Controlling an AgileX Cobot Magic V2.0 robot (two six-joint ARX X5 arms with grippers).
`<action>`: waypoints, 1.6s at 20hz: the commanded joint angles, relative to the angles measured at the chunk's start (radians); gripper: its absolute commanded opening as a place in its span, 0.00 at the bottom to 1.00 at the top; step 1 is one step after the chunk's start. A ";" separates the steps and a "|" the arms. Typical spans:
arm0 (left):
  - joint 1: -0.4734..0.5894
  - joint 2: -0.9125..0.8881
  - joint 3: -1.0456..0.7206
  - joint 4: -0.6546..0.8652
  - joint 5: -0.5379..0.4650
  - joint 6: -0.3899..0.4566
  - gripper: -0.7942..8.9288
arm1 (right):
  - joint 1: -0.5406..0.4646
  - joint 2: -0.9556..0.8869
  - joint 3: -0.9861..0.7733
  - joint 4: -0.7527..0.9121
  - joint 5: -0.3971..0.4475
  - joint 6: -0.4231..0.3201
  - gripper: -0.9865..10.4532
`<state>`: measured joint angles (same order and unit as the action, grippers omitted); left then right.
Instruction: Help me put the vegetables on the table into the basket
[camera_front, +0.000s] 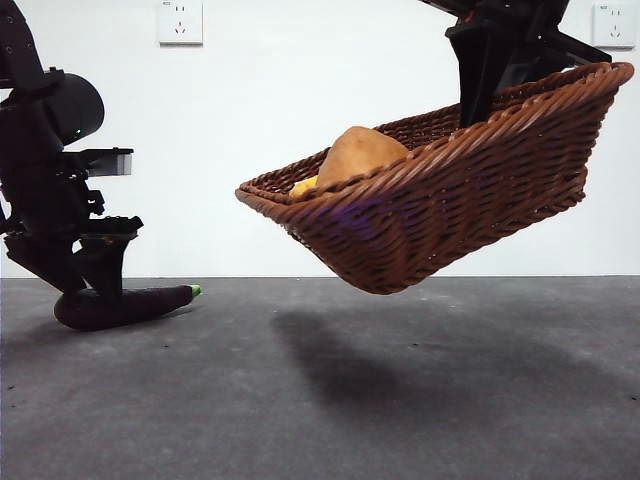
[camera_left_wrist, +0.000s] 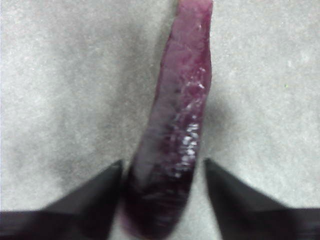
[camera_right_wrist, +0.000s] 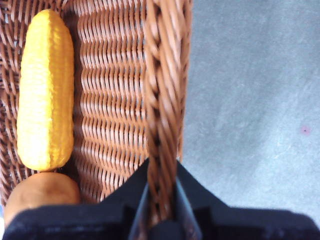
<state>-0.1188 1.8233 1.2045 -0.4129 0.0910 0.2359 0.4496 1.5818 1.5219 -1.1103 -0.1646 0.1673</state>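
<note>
Above table (camera_front: 400, 400): basket (camera_front: 470, 190) tilted; no writing legible

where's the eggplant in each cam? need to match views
Front view: eggplant lies on the table at far left, under the left gripper, green stem toward the basket.
Left wrist view: eggplant runs lengthwise between the open jaws of the left gripper.
Right wrist view: not in it; only the basket rim, corn and potato.
Shared landmark: the grey table.
</note>
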 joint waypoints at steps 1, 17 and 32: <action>0.003 0.012 -0.006 -0.010 0.017 0.013 0.13 | 0.001 0.005 -0.003 0.010 -0.010 -0.004 0.07; -0.247 -0.422 0.011 -0.328 0.160 -0.328 0.07 | 0.001 0.005 -0.003 0.012 0.031 0.027 0.07; -0.624 -0.387 0.011 -0.101 0.014 -0.795 0.25 | 0.003 0.005 -0.003 0.012 -0.016 0.075 0.07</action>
<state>-0.7422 1.4284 1.2175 -0.5224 0.1074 -0.5304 0.4503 1.5818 1.5219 -1.1099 -0.1707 0.2295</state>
